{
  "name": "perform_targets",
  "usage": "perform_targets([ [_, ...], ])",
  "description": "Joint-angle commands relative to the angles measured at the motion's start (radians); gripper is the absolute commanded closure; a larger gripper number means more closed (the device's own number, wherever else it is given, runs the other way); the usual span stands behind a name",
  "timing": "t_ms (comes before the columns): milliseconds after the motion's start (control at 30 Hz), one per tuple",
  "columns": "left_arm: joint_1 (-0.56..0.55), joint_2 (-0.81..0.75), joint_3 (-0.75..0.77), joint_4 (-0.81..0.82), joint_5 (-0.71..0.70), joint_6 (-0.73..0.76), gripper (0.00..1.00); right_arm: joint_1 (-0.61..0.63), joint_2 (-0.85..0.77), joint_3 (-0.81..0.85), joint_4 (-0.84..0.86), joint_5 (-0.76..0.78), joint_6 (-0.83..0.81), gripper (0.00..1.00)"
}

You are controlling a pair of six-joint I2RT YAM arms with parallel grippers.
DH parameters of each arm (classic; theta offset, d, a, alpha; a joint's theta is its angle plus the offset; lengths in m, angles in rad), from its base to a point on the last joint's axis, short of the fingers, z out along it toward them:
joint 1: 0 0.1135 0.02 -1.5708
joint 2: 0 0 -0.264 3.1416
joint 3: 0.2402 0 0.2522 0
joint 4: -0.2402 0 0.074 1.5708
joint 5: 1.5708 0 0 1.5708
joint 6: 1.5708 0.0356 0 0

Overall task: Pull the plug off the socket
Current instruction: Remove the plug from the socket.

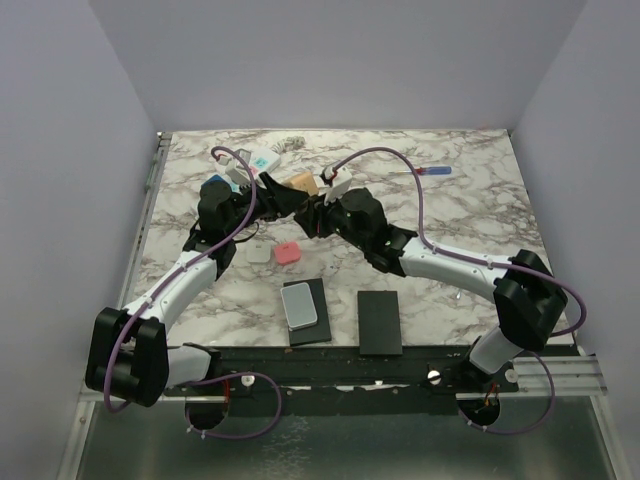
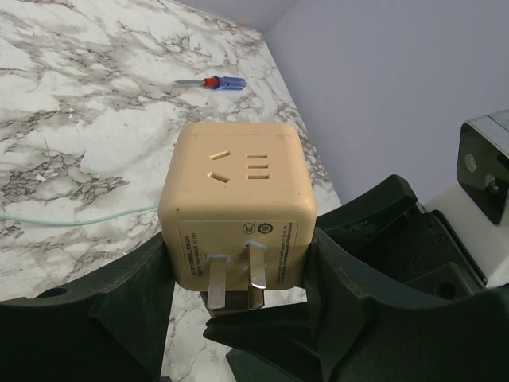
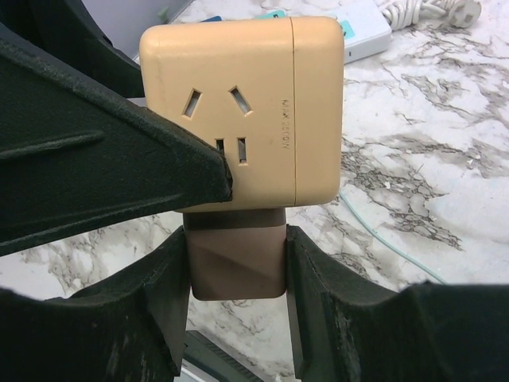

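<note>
Opposition explains the hold: left gripper (image 2: 238,274) clamped on the beige socket cube (image 2: 238,183), right gripper (image 3: 237,282) clamped on the brown plug (image 3: 237,255) seated in its face, set to pull straight apart, while the white power strip (image 1: 258,160) lies well behind on the marble table (image 1: 480,200).

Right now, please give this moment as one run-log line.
left gripper: shut on beige cube socket | right gripper: shut on brown plug | plug flush against socket, not yet off
</note>
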Motion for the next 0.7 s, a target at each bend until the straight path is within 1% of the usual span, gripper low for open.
perform_targets([
  [0,0.041,-0.033,0.014,0.050,-0.064,0.032,1.00,0.000,-0.017,-0.015,-0.080,0.123,0.047,0.99],
  [133,0.045,-0.040,0.009,0.050,-0.074,0.033,1.00,0.020,0.007,0.027,-0.118,0.128,0.112,0.99],
  [400,0.049,-0.045,0.008,0.050,-0.077,0.032,1.00,0.030,0.040,0.084,-0.172,0.089,0.227,0.99],
  [567,0.050,-0.048,0.008,0.050,-0.079,0.033,1.00,0.032,0.045,0.096,-0.184,0.092,0.240,0.99],
  [667,0.051,-0.048,0.011,0.050,-0.075,0.036,1.00,0.032,0.034,0.072,-0.172,0.135,0.230,0.99],
])
